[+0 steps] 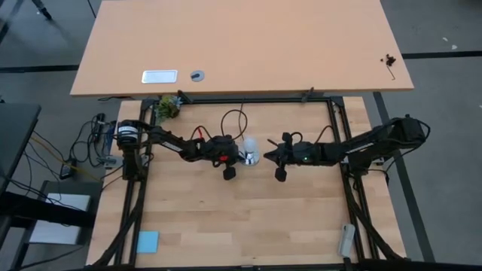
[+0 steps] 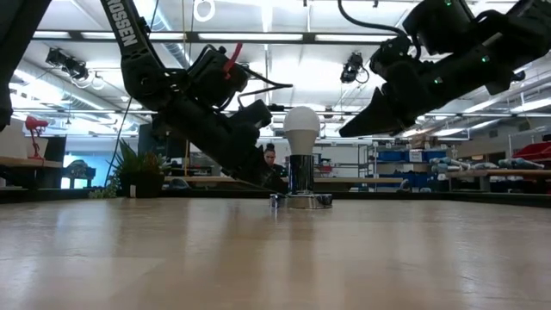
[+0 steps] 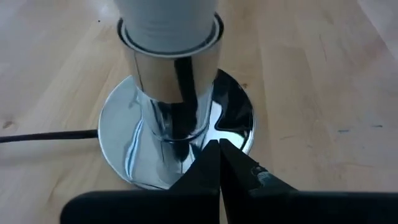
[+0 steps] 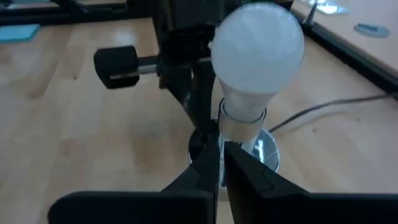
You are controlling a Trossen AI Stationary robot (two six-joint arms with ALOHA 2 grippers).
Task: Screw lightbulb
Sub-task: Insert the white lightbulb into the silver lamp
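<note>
The white frosted lightbulb [image 2: 301, 127] stands upright with its narrow end in the chrome socket column [image 3: 171, 87]. The column rises from a round silver base disc [image 3: 118, 143] on the wooden table, near its middle [image 1: 250, 150]. My left gripper [image 3: 219, 148] is shut and low at the disc, on the bulb's left in the high view [image 1: 235, 156]. My right gripper [image 4: 221, 149] is shut, level with the bulb's round head on its right [image 2: 343, 133], a short gap away from it. The bulb also shows in the right wrist view [image 4: 258, 53]. My left gripper has its shut fingertips [image 3: 211, 152] on the base disc's rim [image 3: 239, 134], on the side toward the table's left. The fingers slant down from the left. The disc lies flat on the table with the bulb upright in its column.
A black cord [image 3: 43, 135] runs from the disc across the table toward the far edge [image 1: 233, 120]. A blue card [image 1: 147, 242] lies at the near left and a grey object [image 1: 346, 239] at the near right. A small plant [image 1: 169, 107] stands at the far left.
</note>
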